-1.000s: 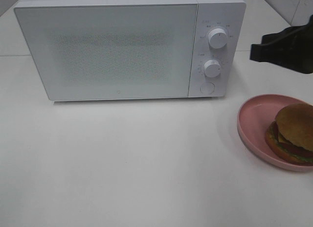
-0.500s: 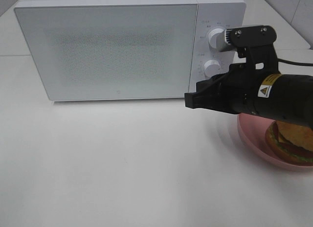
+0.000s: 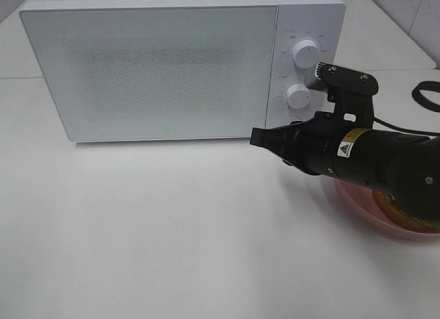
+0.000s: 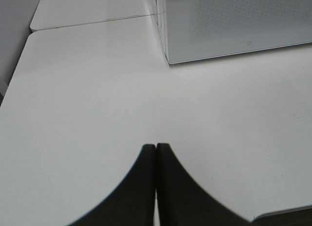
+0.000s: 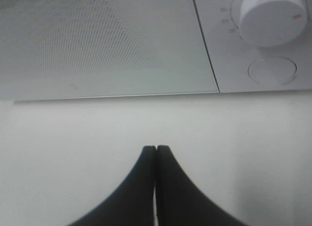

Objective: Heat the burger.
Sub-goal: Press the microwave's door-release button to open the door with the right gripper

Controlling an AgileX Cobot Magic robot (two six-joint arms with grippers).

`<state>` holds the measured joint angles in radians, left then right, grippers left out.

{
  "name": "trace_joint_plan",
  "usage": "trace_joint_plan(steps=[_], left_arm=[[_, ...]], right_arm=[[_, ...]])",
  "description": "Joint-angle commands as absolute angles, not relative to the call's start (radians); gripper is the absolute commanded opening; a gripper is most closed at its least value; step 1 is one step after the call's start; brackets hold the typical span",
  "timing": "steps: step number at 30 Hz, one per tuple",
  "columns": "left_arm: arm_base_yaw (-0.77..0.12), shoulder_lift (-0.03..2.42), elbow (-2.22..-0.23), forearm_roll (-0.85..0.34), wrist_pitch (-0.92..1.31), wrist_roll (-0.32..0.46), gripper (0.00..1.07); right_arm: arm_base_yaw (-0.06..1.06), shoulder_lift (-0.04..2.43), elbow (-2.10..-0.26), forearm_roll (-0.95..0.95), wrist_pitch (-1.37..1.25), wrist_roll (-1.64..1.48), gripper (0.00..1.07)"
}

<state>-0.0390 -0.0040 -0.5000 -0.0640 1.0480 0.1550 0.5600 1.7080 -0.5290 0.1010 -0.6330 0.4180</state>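
burger (image 3: 407,221) looks soft, light, loosely stacked — best lifted by its plate (image 3: 348,196) rim; right tool (image 5: 156,149), left tool (image 4: 156,147) both closed, empty.

So I'm counting one microwave (image 3: 151,71) with two knobs (image 3: 305,52) (image 3: 298,96) and one round button (image 5: 271,70), one pink plate (image 3: 357,202), one burger (image 3: 405,219), two black hands (image 3: 256,136) (image 4: 156,147), plus one white table (image 3: 137,229).

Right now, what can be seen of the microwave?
The microwave is a white, boxy, plastic-looking unit standing upright on the white table. Its speckled door is shut. The right-hand panel carries two round dials, upper and lower, with a round button beneath. The shut right tool points at its front, apart from it.
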Motion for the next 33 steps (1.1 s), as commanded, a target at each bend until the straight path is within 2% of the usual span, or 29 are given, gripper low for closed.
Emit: trace_joint_plan(steps=[1,2,19,33], left_arm=[[-0.040,-0.031,-0.497,-0.062,1.034,0.155,0.00],[-0.040,-0.031,-0.497,-0.062,1.034,0.155,0.00],[-0.040,-0.031,-0.497,-0.062,1.034,0.155,0.00],[-0.040,-0.031,-0.497,-0.062,1.034,0.155,0.00]], right_arm=[[0.562,1.733,-0.534,0.088,-0.712,0.653,0.00],[0.562,1.733,-0.534,0.089,-0.735,0.761,0.00],[0.562,1.733,-0.534,0.101,-0.825,1.276,0.00],[0.562,1.754,-0.541,0.372,-0.818,1.218,0.00]])
